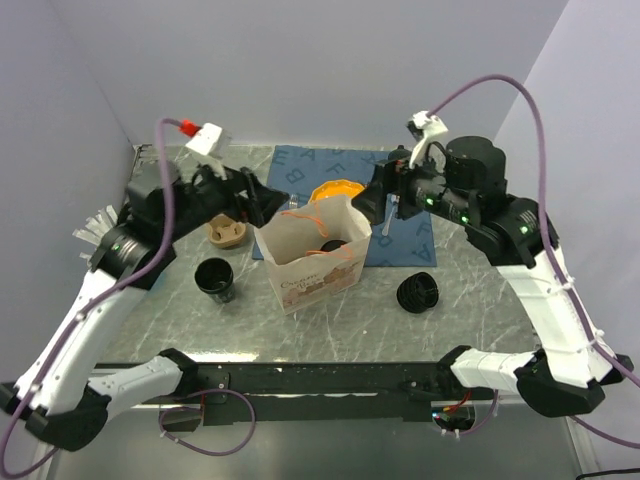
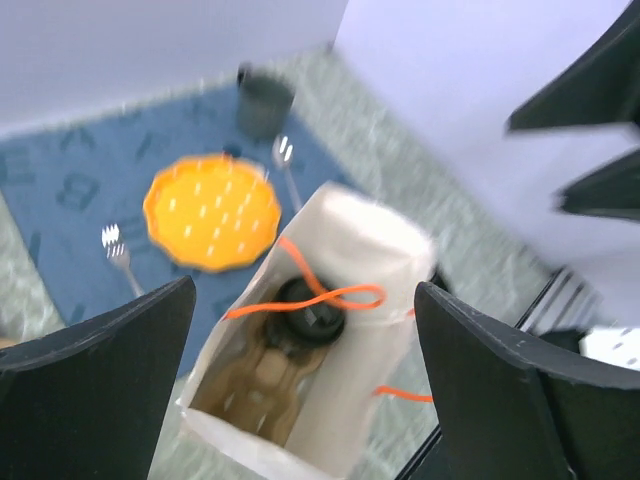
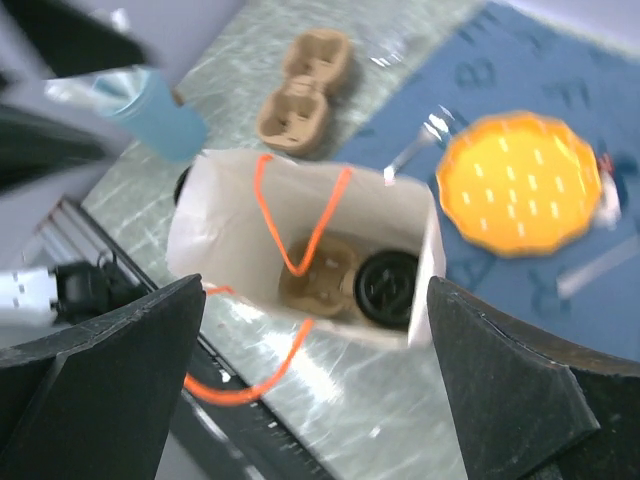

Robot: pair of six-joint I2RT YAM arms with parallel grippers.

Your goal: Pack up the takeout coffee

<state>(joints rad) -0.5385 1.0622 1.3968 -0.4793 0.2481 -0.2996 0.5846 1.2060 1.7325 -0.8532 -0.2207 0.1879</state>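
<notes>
**Top view:** Paper bag (image 1: 310, 265) stands upright and open mid-table (image 1: 470, 320), far edge on blue mat (image 1: 300, 165). Coffee cup (image 1: 330, 245) is inside the bag, seen only as a dark patch through the mouth. L gripper (image 1: 268, 203) hangs just left of the bag mouth and R gripper (image 1: 367, 205) just right of it. Can't tell finger state from here. Orange plate (image 1: 335, 189) lies on the mat behind the bag. 2nd cup (image 1: 215, 278), black and open-topped, stands on the table left of the bag, w/ spare carrier (image 1: 227, 233) just beyond it. Ribbed black lid (image 1: 418, 293) lies on the table right of the bag.

**Left wrist view (blurred):** L gripper (image 2: 305, 290) fingers (image 2: 100, 380) are spread wide above the bag (image 2: 370, 260), nothing between them. Coffee cup (image 2: 310, 312) shows from above as a black round top, seated in tan carrier (image 2: 255, 375) at the bag bottom, w/ an orange handle loop crossing over it. Plate (image 2: 212, 210) lies on the mat (image 2: 60, 170), fork (image 2: 118, 252) left of it, spoon (image 2: 285, 160) right of it, dark mug (image 2: 263, 100) beyond.

**Right wrist view (blurred):** R gripper (image 3: 316, 285) fingers (image 3: 100, 390) are spread wide above the bag (image 3: 230, 200), holding nothing. Coffee cup (image 3: 388, 288) sits in the bag's right half, in the carrier (image 3: 318, 275). Spare carrier (image 3: 305, 90) and light blue straw cup (image 3: 165, 120) stand on the table beyond the bag. Plate (image 3: 520, 180) is on the mat (image 3: 520, 70), far right.
</notes>
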